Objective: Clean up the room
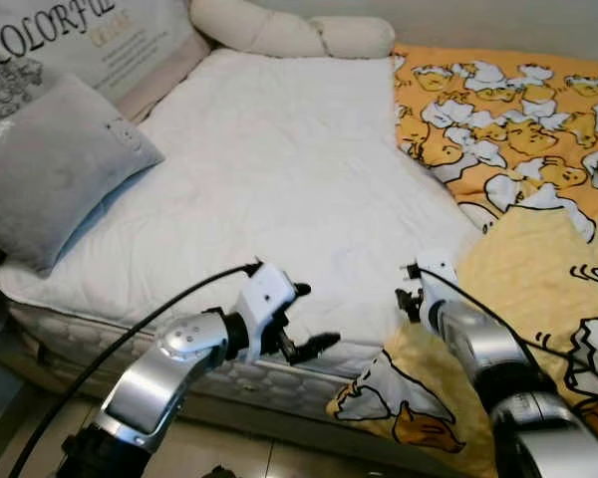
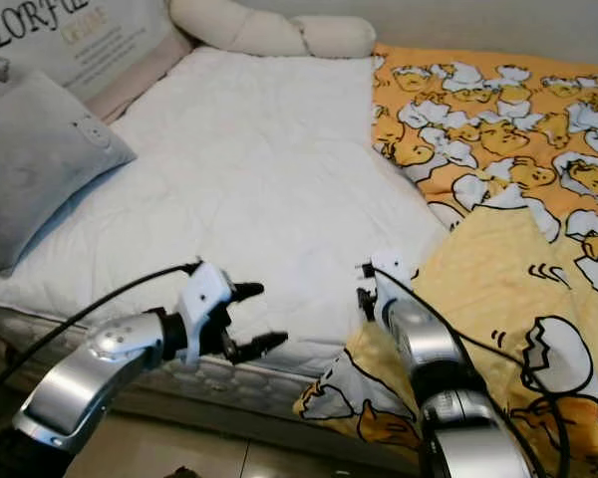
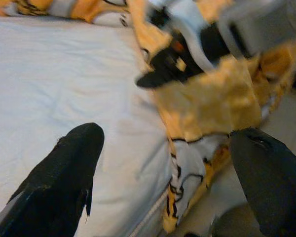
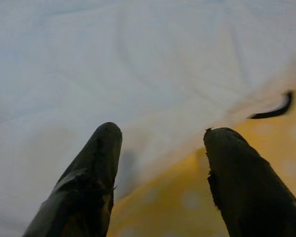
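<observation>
The right gripper (image 1: 411, 295) is largely hidden behind its own silver wrist in the head views, where its fingers cannot be made out. The right wrist view shows them: two black fingers (image 4: 91, 173) spread wide, empty, hovering over the line where the yellow blanket meets the white sheet. The left wrist view is blurred across its upper part, and the far end of the blanket runs out of frame on the robot's right.

The left gripper (image 1: 301, 321) hangs over the near edge of the bed with its fingers (image 1: 315, 345) spread wide and nothing between them; they point toward the blanket's hanging corner and touch nothing.

The orange-and-yellow blanket printed with white cartoon chicks (image 1: 518, 149) covers the right side of the bed, its long axis running from the headboard toward the foot. Its near corner is folded back, showing a printed paler yellow underside, and spills over the mattress edge toward the floor.

The white quilted mattress sheet (image 1: 269, 169) lies bare on the left side, with a grey square pillow (image 1: 50, 164) at its left edge and a cream bolster (image 1: 289, 35) at the head.
</observation>
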Motion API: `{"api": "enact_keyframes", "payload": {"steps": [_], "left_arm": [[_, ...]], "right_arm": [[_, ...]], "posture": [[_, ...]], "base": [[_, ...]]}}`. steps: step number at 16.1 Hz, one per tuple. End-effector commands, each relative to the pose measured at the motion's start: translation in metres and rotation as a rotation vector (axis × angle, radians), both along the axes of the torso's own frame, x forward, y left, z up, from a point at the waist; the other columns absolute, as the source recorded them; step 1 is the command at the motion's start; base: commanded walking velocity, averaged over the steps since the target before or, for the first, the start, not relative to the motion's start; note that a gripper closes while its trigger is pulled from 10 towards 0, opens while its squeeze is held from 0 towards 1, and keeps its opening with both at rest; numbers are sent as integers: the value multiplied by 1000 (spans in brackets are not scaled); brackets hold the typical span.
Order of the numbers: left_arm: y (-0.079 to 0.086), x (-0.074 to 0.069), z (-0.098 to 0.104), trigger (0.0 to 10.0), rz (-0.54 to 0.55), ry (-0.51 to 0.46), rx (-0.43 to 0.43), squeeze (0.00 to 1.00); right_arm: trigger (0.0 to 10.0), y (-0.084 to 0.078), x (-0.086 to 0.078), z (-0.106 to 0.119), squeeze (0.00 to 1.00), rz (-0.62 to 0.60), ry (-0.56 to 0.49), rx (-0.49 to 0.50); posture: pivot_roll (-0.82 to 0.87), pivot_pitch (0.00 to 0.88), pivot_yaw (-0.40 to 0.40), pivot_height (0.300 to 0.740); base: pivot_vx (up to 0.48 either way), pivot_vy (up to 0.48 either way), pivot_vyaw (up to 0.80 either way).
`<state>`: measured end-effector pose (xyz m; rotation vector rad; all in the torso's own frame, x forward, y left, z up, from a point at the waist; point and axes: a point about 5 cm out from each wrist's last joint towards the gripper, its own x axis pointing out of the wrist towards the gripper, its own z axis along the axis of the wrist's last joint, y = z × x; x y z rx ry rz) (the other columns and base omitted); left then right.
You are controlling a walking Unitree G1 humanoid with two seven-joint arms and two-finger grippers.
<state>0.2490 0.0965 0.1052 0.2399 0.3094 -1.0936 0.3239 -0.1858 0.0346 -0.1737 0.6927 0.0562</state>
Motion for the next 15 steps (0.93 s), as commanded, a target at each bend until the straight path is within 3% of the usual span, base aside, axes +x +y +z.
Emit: {"api": "enact_keyframes", "payload": {"steps": [1,2,9,11,12,13,14,15], "left_arm": [[0,-2,-4,10000,-45,-2,52,929],[1,-3,-6,10000,-68,4,75,1000],[11,-6,-13,10000,-72,28,122,1000],[13,-7,-14,10000,-66,27,128,1000],[13,-9,-14,10000,-60,26,128,969],[13,-10,-14,10000,-57,26,127,776],[14,-13,-13,10000,-51,31,115,0],[15,-15,-13,10000,-47,36,106,0]], "right_arm": [[10000,-1,4,1,1000,-45,1,-30],[10000,0,5,0,1000,-74,16,-38],[10000,-1,13,4,1000,-193,22,-110],[10000,1,12,2,1000,-219,39,-92],[10000,5,8,-3,933,-236,78,-33],[10000,5,6,-6,769,-245,94,-21],[10000,2,4,-8,0,-275,106,-15],[10000,0,2,-10,0,-295,116,4]], "posture": [[-3,0,18,740],[-1,0,19,740],[13,0,12,740],[18,5,10,740],[26,19,11,740],[32,29,10,740],[38,48,14,740],[36,59,16,740]], "base": [[0,0,0],[0,0,0],[0,0,0],[0,0,0],[0,0,0],[0,0,0],[0,0,0],[0,0,0]]}}
